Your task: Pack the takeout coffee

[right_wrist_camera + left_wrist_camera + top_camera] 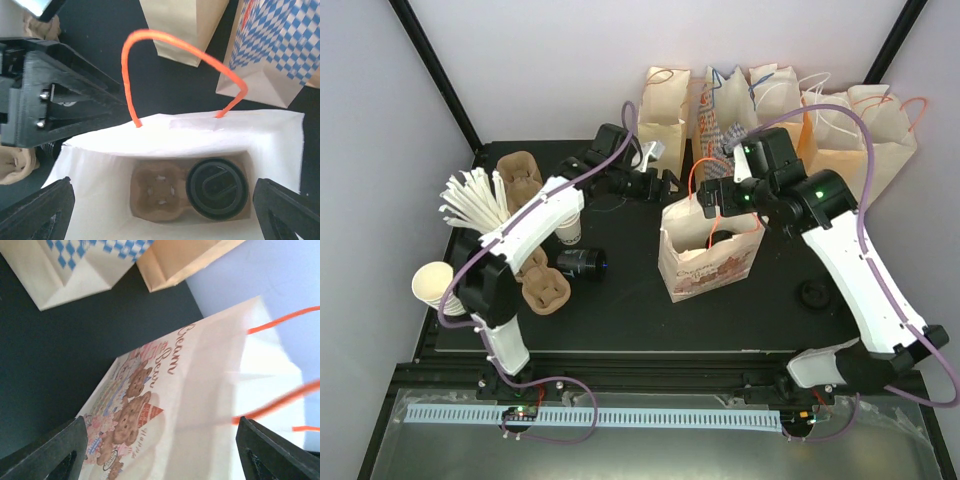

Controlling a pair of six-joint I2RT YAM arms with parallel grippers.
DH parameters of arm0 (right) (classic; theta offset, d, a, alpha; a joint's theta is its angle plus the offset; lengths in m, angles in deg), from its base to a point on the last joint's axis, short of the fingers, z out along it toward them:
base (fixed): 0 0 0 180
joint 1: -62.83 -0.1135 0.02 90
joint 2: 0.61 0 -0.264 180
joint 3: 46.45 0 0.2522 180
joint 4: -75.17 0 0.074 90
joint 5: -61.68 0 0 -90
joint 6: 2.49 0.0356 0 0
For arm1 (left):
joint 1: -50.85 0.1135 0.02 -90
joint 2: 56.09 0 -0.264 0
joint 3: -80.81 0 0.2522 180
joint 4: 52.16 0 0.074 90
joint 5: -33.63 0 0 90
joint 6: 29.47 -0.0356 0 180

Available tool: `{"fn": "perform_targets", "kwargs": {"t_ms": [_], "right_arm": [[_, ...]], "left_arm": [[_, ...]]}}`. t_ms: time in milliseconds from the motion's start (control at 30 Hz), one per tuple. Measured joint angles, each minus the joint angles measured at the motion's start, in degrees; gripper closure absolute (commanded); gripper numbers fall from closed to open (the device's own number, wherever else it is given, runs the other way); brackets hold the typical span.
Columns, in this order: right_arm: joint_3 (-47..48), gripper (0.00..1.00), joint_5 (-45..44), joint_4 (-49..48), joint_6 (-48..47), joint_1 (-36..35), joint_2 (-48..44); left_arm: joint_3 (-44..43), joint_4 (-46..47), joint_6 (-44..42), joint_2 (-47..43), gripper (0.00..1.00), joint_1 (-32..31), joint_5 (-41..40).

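Observation:
The takeout coffee sits inside the bear-print paper bag (705, 258). Only its round black lid (217, 188) shows, in the right cup of a brown pulp carrier (160, 194) at the bag's bottom. The carrier's left cup is empty. My right gripper (160, 215) hangs above the bag's open mouth (720, 205), jaws wide open and empty. My left gripper (665, 185) is open and empty just beyond the bag's far-left top edge. In the left wrist view the left gripper (162, 455) faces the bag's printed side (150, 405). The orange handles (131, 80) stand up.
Several paper bags (662, 115) stand along the back, one blue-checked (725, 115). On the left are white wrapped straws (470, 200), cream cups (433, 283), pulp carriers (545, 290), black lids (582, 265) and a white cup (568, 230). A loose black lid (813, 294) lies on the right.

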Motion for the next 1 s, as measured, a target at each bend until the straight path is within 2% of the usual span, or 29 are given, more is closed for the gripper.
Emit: {"fn": "perform_targets", "kwargs": {"t_ms": [200, 400, 800, 867, 1000], "right_arm": [[0.1, 0.1, -2.9, -0.7, 0.7, 0.0, -3.8], [0.1, 0.11, -7.9, 2.1, 2.2, 1.3, -5.5], [-0.8, 0.15, -13.7, 5.9, 7.9, 5.6, -8.7], [-1.2, 0.16, -14.5, 7.1, 9.0, 6.8, -8.9], [-2.3, 0.19, -15.3, 8.9, 10.8, 8.9, -8.9]], "left_arm": [[-1.7, -2.0, -3.9, -5.6, 0.09, 0.0, -4.4], [-2.3, -3.4, -9.3, -8.9, 0.1, -0.3, -5.6], [-16.9, -12.4, -18.5, 1.3, 0.2, -5.8, -8.6], [-18.7, -13.7, -19.1, 3.7, 0.31, -6.4, -9.1], [-20.7, -16.1, -19.5, 7.4, 0.7, -6.9, -9.9]]}}
